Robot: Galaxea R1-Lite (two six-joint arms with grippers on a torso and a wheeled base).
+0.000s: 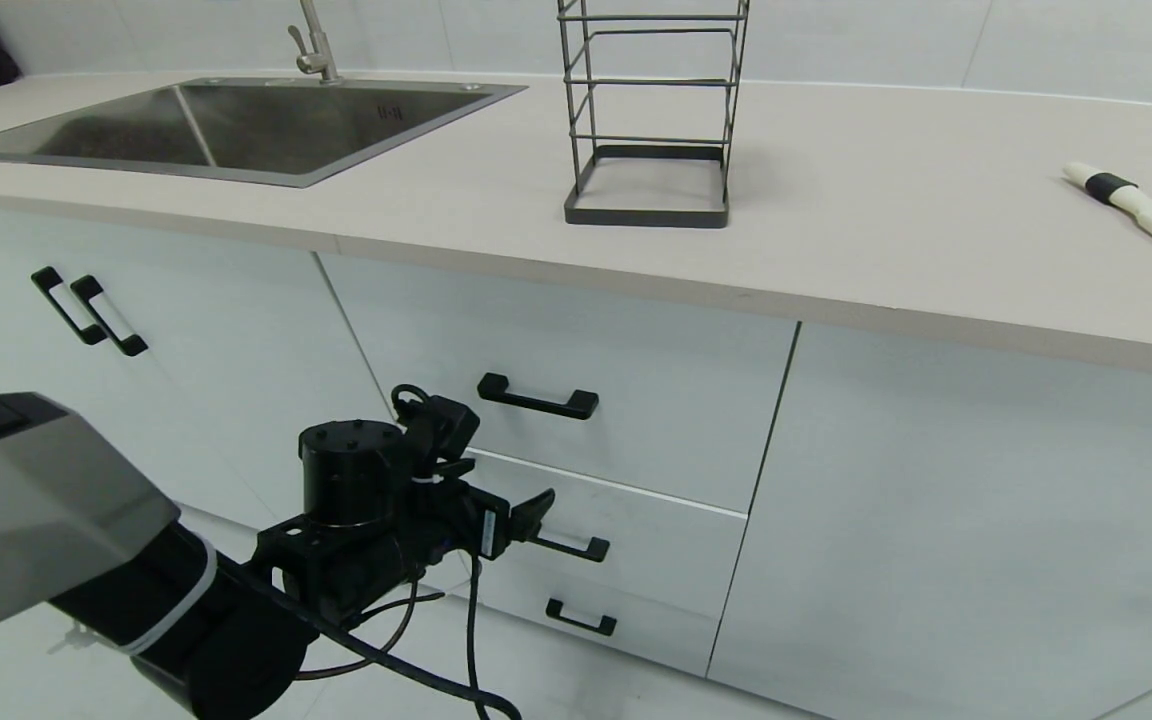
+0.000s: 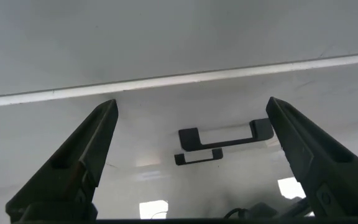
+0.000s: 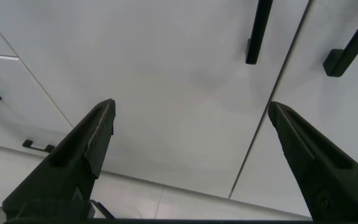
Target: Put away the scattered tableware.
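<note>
While the counter [image 1: 886,210] holds a sink [image 1: 236,125] at its left and a wire rack [image 1: 648,130] midway, the left gripper [image 2: 192,104] gapes wide before the drawers [image 1: 656,450] below, the right gripper [image 3: 191,104] wide before cupboard doors [image 3: 166,74]. A white utensil [image 1: 1148,217] lies at the counter's right end.

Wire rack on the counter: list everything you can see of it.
The wire rack is dark grey metal: thin upright posts, horizontal rungs, a flat square base frame. It stands upright on the beige counter, right of the sink and apart from it, holding nothing. Its top runs off the picture's edge.
</note>
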